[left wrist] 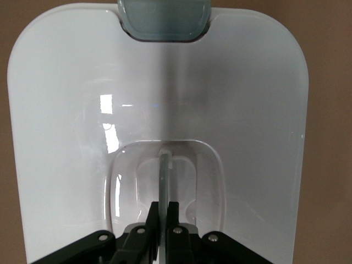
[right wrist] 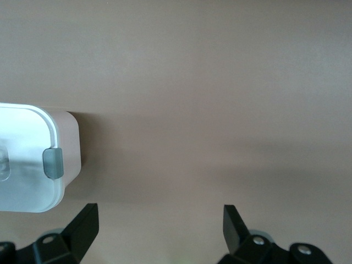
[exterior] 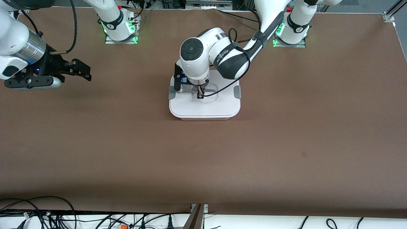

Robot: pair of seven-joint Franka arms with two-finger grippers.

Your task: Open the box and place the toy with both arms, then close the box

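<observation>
The box (exterior: 205, 108) stands mid-table with its white lid (left wrist: 66, 110) on and its grey side clips (exterior: 237, 92) at both ends. My left gripper (exterior: 200, 94) is down on the lid, shut on the clear central handle (left wrist: 164, 176), which stands up between its fingers in the left wrist view. My right gripper (exterior: 81, 68) is open and empty, held above the bare table toward the right arm's end, apart from the box. In the right wrist view the box (right wrist: 33, 165) and one grey clip (right wrist: 53, 163) show off to one side. The toy is out of view.
The brown table (exterior: 286, 143) spreads all round the box. Cables (exterior: 47, 213) lie along the table edge nearest the front camera. The arm bases (exterior: 120, 28) stand at the edge farthest from it.
</observation>
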